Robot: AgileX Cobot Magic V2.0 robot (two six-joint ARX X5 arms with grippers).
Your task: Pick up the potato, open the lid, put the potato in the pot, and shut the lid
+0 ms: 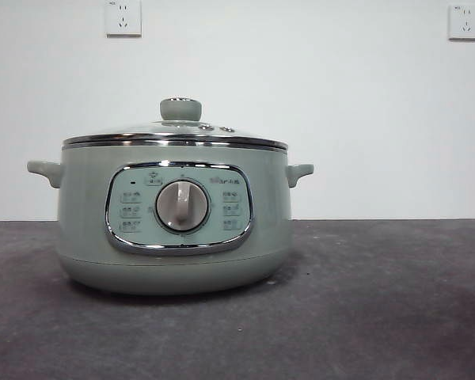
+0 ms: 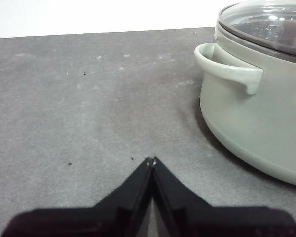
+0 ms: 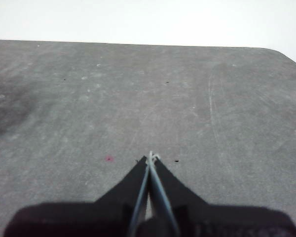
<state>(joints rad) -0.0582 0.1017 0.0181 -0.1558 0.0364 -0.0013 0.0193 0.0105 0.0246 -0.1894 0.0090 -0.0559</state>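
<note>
The potato appears in none of the 3 views; its location cannot be told. The pot (image 1: 174,229) stands on the table (image 1: 380,301), lid (image 1: 176,133) seated, knob (image 1: 180,108) upright. The left claw (image 2: 151,160), closed and empty, hovers beside the pot's side handle (image 2: 227,69), making it the nearer arm. The right claw (image 3: 150,157), closed and empty, faces bare table. Dark grey scuffed surface; white wall with 2 sockets (image 1: 123,17).

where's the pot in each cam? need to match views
Front view: pot sits left of centre, lid on.
Left wrist view: the pot fills the right edge, beyond the left claw.
Right wrist view: not in it.
Shared landmark: its side handle.
</note>
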